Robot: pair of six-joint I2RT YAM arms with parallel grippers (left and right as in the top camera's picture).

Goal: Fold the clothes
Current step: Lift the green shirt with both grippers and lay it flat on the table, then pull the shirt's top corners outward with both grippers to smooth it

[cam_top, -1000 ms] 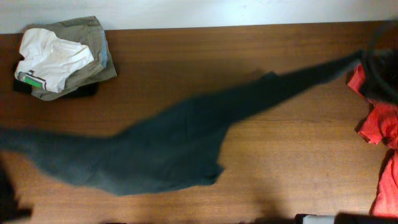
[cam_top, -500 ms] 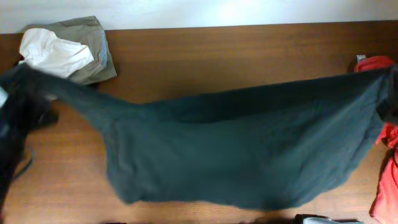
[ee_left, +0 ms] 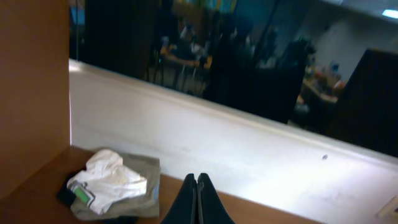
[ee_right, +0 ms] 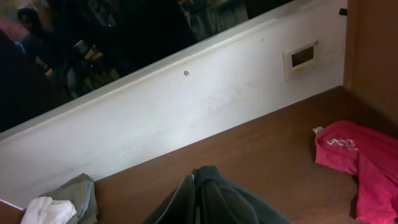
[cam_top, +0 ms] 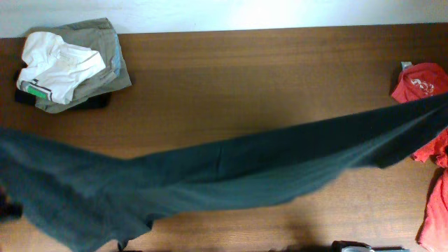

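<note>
The clothes (cam_top: 231, 175), a dark T-shirt, hang in the air as a long band across the overhead view, from the front left corner to the right edge. No lettering shows on the dark shirt. Both grippers are outside the overhead view. In the left wrist view my left gripper (ee_left: 197, 190) has its dark fingers pressed together, and the shirt's left end runs to it. The right wrist view has my right gripper (ee_right: 195, 190) shut, with bunched dark cloth (ee_right: 233, 202) pinched in it and draped over its right finger.
A pile of folded garments (cam_top: 66, 66), white on olive on black, sits at the table's back left corner. Red garments (cam_top: 420, 80) lie along the right edge. The brown table (cam_top: 245, 70) ends at a white wall behind.
Half a second ago the shirt was spread wide and high across the table. Its left end has since swung down toward the front left, and the cloth has narrowed into a stretched band.
</note>
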